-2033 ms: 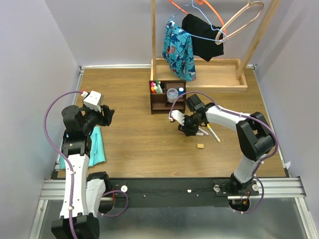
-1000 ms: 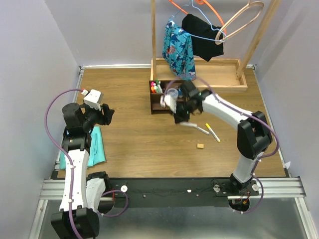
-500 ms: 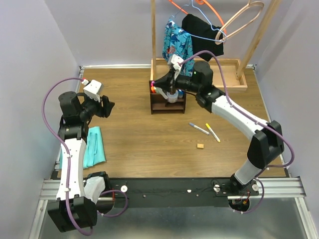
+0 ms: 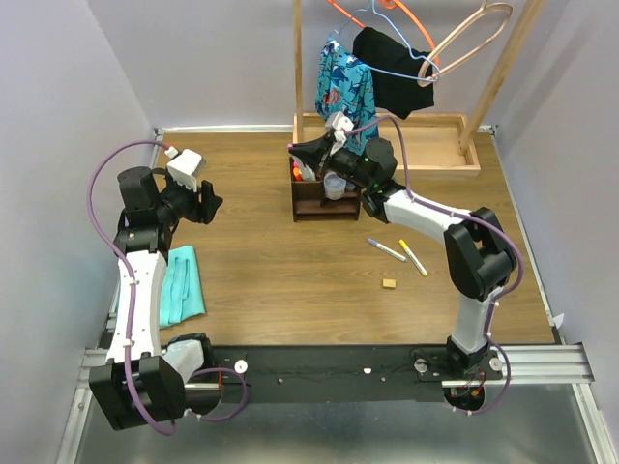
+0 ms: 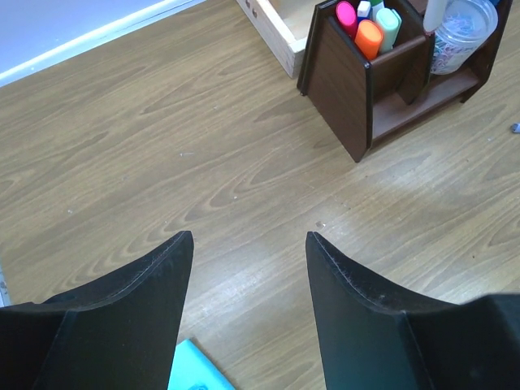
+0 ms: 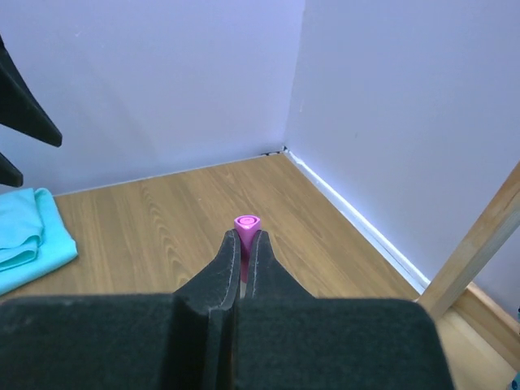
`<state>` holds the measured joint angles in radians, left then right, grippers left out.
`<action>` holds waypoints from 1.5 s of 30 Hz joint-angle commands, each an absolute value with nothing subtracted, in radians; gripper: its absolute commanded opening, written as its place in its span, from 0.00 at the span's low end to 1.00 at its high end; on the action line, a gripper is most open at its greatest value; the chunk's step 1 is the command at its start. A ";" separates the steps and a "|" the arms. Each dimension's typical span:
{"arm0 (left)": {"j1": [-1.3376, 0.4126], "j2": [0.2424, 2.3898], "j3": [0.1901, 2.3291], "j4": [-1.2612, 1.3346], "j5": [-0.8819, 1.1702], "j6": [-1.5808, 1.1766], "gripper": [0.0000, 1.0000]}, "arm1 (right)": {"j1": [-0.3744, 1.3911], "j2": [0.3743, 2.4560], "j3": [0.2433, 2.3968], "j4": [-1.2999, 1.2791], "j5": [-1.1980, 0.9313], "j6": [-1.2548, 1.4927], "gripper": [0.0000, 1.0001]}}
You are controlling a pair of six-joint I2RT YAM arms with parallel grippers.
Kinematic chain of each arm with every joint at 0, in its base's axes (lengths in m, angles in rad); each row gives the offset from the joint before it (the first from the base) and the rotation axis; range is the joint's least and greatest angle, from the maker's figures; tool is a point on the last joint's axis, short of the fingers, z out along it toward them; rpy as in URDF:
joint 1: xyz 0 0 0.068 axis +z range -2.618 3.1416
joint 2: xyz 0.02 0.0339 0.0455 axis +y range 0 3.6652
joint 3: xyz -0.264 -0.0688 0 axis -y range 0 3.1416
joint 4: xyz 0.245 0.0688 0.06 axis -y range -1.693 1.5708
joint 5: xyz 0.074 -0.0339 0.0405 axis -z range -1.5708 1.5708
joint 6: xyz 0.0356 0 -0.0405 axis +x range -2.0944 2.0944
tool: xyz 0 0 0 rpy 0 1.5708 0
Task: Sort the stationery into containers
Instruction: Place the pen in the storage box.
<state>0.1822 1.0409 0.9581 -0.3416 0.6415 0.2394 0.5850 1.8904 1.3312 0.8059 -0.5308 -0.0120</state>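
My right gripper (image 4: 300,152) is shut on a thin marker with a magenta cap (image 6: 247,225), held above the back left of the dark brown organizer (image 4: 324,198). The cap sticks out past the fingertips. The organizer (image 5: 345,77) holds pink, orange (image 5: 368,37) and pale-green highlighters and the clear round tub (image 5: 459,32). Two markers, one blue-capped (image 4: 386,250) and one yellow-capped (image 4: 413,258), lie on the table, with the tan eraser (image 4: 389,283) nearer. My left gripper (image 4: 205,203) is open and empty above the left of the table, also seen in its wrist view (image 5: 248,244).
A teal folded cloth (image 4: 180,284) lies at the left near my left arm. The clothes rack's light wooden tray (image 4: 426,145) and posts stand right behind the organizer, with garments hanging over it. Walls close in on the back, left and right.
My right gripper took a marker from the table, lifted it and carried it back and left to over the organizer. My left arm shifted slightly and stayed open.
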 commanded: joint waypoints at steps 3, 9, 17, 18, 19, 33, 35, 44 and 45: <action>0.187 1.042 0.962 -0.364 0.647 0.267 0.67 | 0.569 1.956 1.358 0.937 -0.506 -0.074 0.01; 0.186 1.034 0.946 -0.365 0.629 0.276 0.67 | 0.549 2.006 1.400 0.943 -0.499 -0.094 0.01; 0.195 1.035 0.934 -0.360 0.620 0.279 0.67 | 0.529 2.051 1.425 0.925 -0.462 -0.106 0.01; 0.196 1.037 0.934 -0.357 0.620 0.281 0.67 | 0.526 2.055 1.424 0.928 -0.456 -0.103 0.00; 0.196 1.038 0.934 -0.357 0.620 0.281 0.67 | 0.528 2.066 1.419 0.937 -0.451 -0.095 0.01; 0.196 1.006 0.904 -0.373 0.621 0.278 0.67 | 0.525 2.089 1.319 0.969 -0.391 -0.054 0.01; 0.196 0.991 0.891 -0.371 0.621 0.279 0.67 | 0.525 2.073 1.286 0.963 -0.387 -0.064 0.01; 0.207 0.940 0.876 -0.365 0.624 0.267 0.67 | 0.525 1.962 1.172 0.931 -0.374 -0.120 0.07; 0.210 0.939 0.876 -0.361 0.626 0.265 0.67 | 0.525 1.951 1.167 0.922 -0.373 -0.129 0.19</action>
<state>0.1947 0.9672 0.8810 -0.3584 0.6353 0.2665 0.5282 2.0396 1.2034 0.9302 -0.3962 -0.0780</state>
